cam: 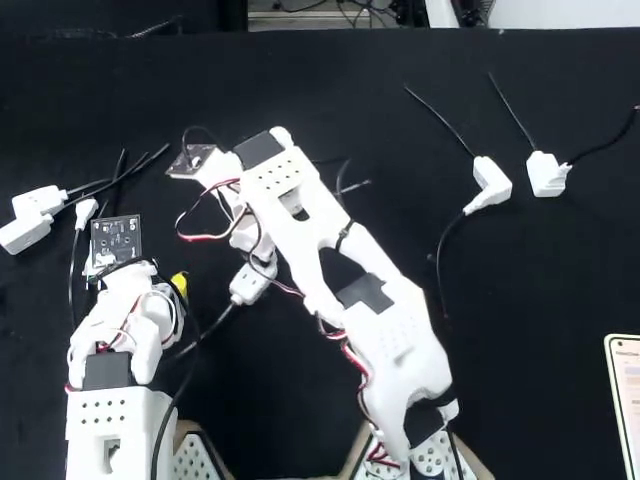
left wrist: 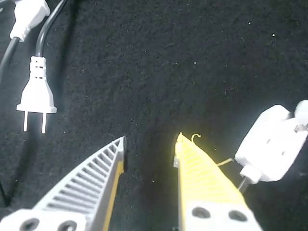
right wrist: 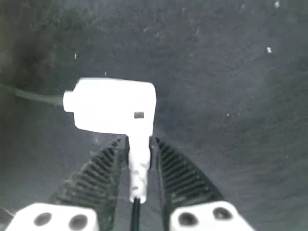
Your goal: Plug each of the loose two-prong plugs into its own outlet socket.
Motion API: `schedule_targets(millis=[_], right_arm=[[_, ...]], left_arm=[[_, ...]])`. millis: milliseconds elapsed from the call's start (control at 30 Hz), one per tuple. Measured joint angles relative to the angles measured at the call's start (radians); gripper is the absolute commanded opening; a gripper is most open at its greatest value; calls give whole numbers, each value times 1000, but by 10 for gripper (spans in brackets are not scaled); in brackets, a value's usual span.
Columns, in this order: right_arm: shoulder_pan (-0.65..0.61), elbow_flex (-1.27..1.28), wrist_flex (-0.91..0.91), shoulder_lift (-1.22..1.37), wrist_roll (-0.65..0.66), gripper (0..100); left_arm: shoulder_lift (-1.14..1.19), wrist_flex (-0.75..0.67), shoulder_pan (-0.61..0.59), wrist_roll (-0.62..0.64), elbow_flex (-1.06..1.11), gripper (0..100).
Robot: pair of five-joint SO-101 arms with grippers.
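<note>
Right gripper is gripping a white connector by its neck, left gripper is hovering just beside the connector with jaws wide, two-prong plug is lying loose farther off; some others already plugged.

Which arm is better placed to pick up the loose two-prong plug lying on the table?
Left. The left gripper is open and empty near that plug; the right gripper is shut on a white connector.
</note>
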Motion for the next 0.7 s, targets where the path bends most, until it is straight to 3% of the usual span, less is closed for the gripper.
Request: schedule_targets(millis=[700], right_arm=[[-2, -72, 71, 12, 40, 10]], left_arm=[[0, 0, 0, 0, 0, 177]])
